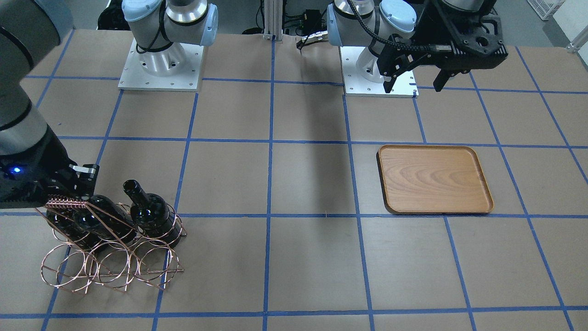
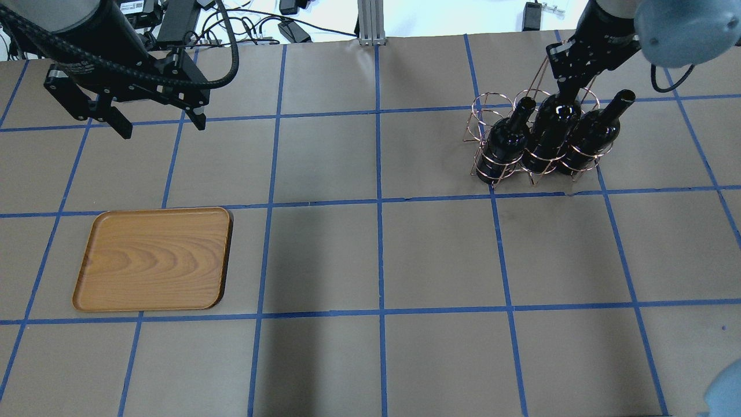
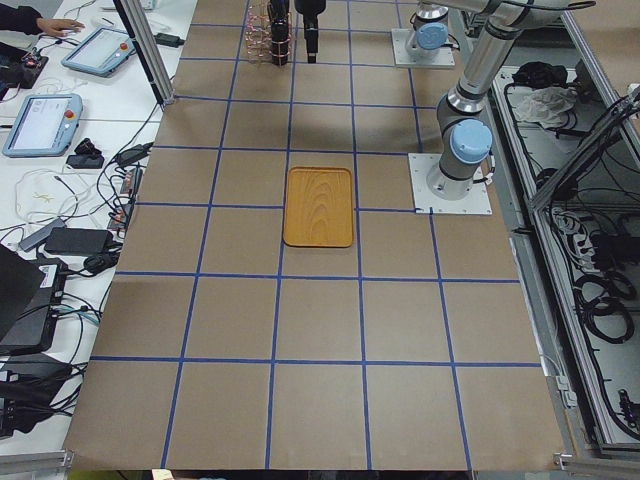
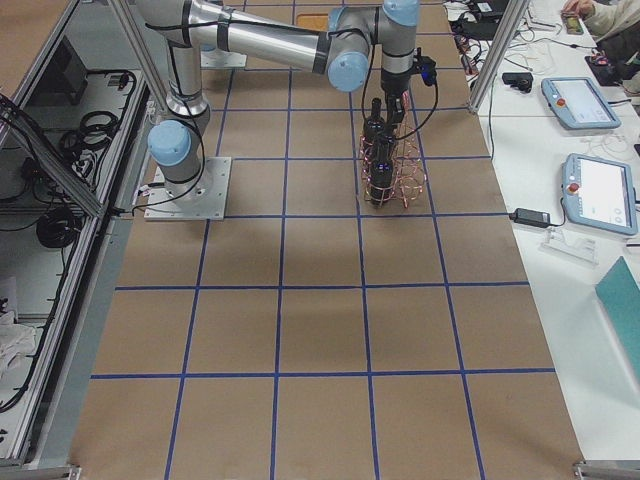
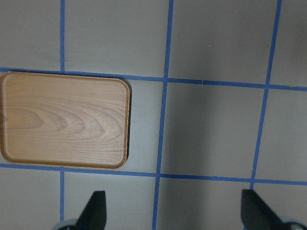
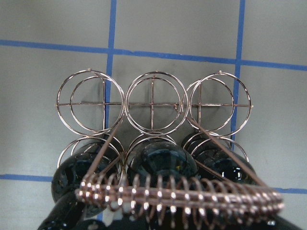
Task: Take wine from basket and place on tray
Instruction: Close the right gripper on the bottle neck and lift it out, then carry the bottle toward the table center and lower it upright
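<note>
Three dark glass wine bottles (image 2: 550, 134) sit in one copper wire basket (image 6: 182, 197), one wooden tray (image 2: 153, 258) well apart. Left claw (image 2: 155, 125) wide open, empty; right claw (image 2: 566, 91) at middle neck, can't tell grip.

You're looking at bottles (image 2: 550, 136) in dark glass, gleaming glossy and throwing back the lights. The basket (image 6: 192, 196) is showing as thin copper-toned metal wire, shiny, with a coiled wire top bar. The tray (image 2: 153, 258) is reading as smooth light-brown wood, its grain swirling under a soft sheen. The table (image 2: 434, 255) is lying under matt brown paper, lined with blue tape (image 2: 380, 243). The left gripper (image 2: 163, 128) is looking matt black, and the right arm (image 4: 270, 40) is glinting as silvery metal.
</note>
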`<move>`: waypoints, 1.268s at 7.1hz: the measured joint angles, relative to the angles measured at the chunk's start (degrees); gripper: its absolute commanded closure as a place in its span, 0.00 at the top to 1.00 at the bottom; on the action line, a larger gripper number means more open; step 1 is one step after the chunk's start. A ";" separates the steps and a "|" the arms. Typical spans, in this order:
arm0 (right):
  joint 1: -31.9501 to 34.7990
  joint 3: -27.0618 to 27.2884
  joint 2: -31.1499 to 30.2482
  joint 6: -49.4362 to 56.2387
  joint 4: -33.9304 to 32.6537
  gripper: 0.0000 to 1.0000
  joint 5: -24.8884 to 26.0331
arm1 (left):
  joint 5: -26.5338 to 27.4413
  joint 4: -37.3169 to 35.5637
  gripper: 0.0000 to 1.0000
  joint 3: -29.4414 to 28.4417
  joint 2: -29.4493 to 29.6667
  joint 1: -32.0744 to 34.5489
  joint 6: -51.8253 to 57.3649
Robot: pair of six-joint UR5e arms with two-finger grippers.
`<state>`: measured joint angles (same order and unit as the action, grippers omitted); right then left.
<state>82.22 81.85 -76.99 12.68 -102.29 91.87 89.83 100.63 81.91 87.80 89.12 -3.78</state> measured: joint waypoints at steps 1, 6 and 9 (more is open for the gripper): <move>0.19 -4.53 -2.00 -0.31 7.17 0.08 0.19 | 0.00 0.00 1.00 0.00 0.00 0.00 0.00; 18.23 -7.30 -13.32 -24.62 24.07 0.08 0.23 | 0.00 0.00 1.00 0.00 0.01 0.00 0.00; 34.03 -3.33 -5.97 -43.69 10.94 0.12 0.47 | 0.00 0.00 1.00 0.00 0.00 0.00 0.00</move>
<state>116.25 78.51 -82.96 -31.01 -91.35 92.35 89.82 100.63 81.91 87.81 89.12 -3.78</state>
